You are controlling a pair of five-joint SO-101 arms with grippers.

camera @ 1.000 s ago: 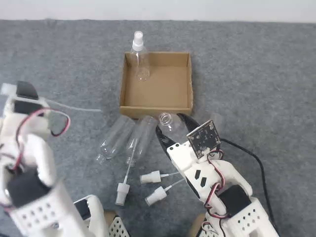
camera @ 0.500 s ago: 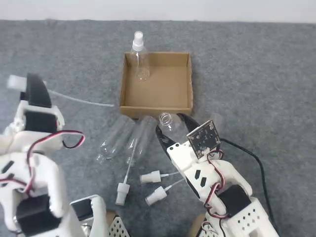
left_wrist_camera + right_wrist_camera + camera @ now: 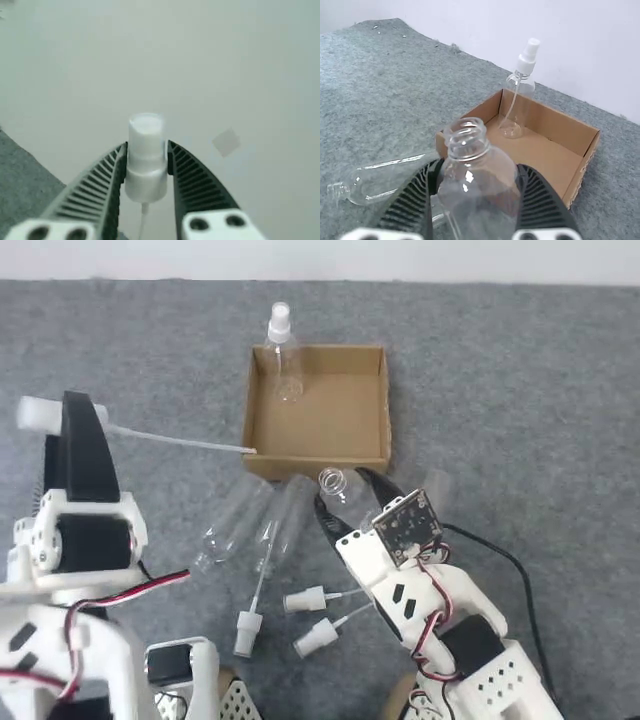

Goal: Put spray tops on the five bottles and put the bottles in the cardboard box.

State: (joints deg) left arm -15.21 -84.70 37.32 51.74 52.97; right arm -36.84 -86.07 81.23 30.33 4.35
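Your left gripper [image 3: 146,146], at the left of the high view, is closed snug on a white spray top [image 3: 145,175], whose thin tube stretches across to the left wall of the cardboard box [image 3: 316,466] at upper centre. Your right gripper [image 3: 477,170], just below the box, clamps an uncapped bottle [image 3: 467,142] upright. One capped bottle [image 3: 285,365] stands in the box's upper-left corner.

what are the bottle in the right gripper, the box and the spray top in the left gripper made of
Bottle: clear glossy plastic, probably; you see through it and it carries sharp highlights, though glass can't be ruled out. Box: brown matte cardboard, with thin folded walls. Spray top: white opaque plastic, smooth, by its look.
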